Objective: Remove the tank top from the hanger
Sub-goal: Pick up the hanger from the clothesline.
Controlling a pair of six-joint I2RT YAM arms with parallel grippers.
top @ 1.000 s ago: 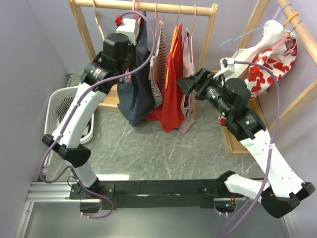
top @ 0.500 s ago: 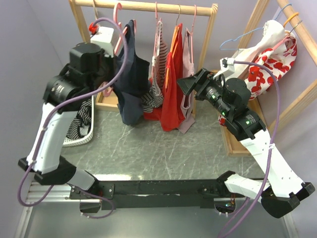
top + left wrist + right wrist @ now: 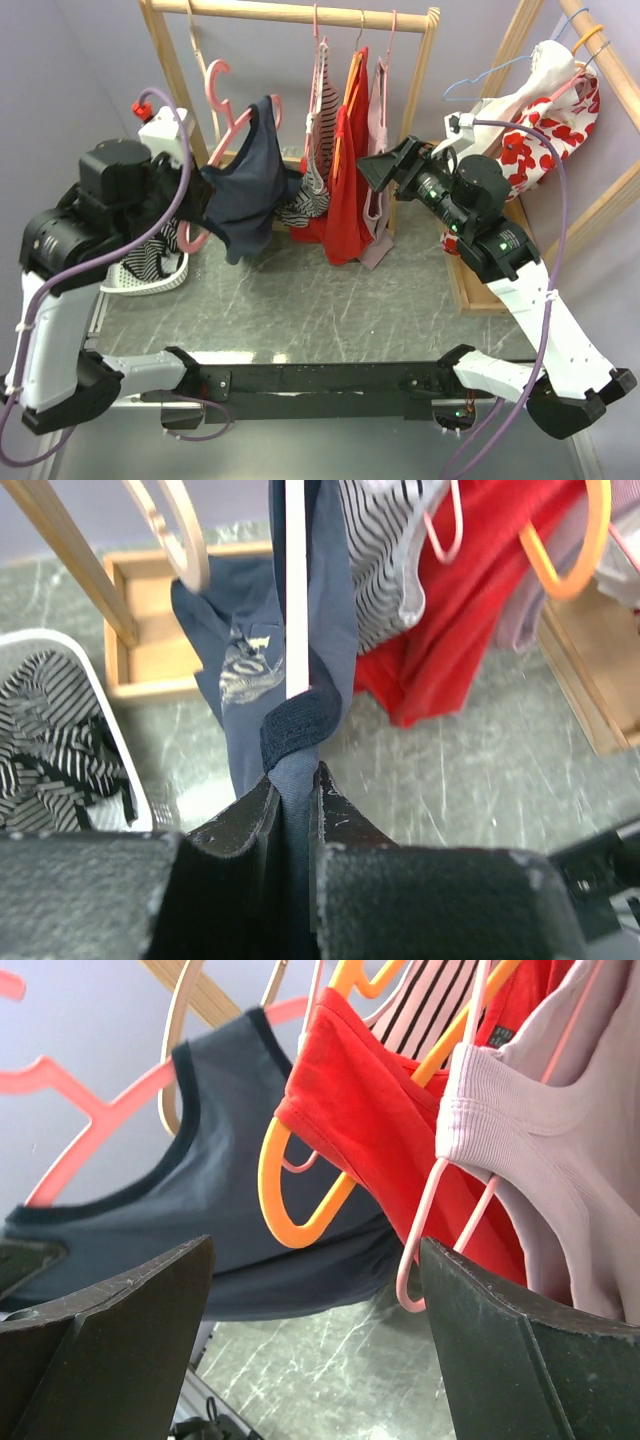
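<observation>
The navy tank top hangs on a pink hanger that is off the rail and tilted left, its hook in the air. My left gripper is shut on the top's fabric. In the left wrist view the cloth is pinched between the jaws, and the hanger's bar runs up through the tank top. My right gripper is open by the red top, holding nothing. Its wrist view shows the open gripper before the navy tank top and pink hanger.
The wooden rack rail still carries a striped top, a red top and a pale pink top. A white basket with striped clothing sits at the left. A second rack with floral clothing stands at the right.
My left arm has swung left and back towards the near edge, drawing the navy tank top and its pink hanger off the rail. The right arm has not moved.
</observation>
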